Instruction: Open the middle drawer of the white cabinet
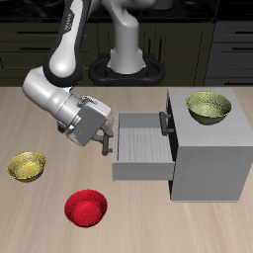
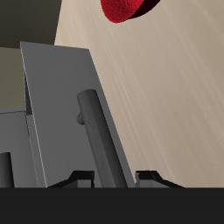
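The middle drawer [image 1: 144, 150] already stands pulled well out of the white cabinet [image 1: 210, 148], fingers [image 1: 109, 138] spread astride its handle [image 2: 98, 140].

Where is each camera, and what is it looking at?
Outside camera: sits in front of the table and above it, looking back at the robot arm, its hand, the white cabinet with its pulled-out drawer, and three bowls.
Hand camera: sits on the hand, looking along the drawer's dark handle between the fingertips; the red bowl lies beyond.
Both show: the drawer, its handle and the red bowl.
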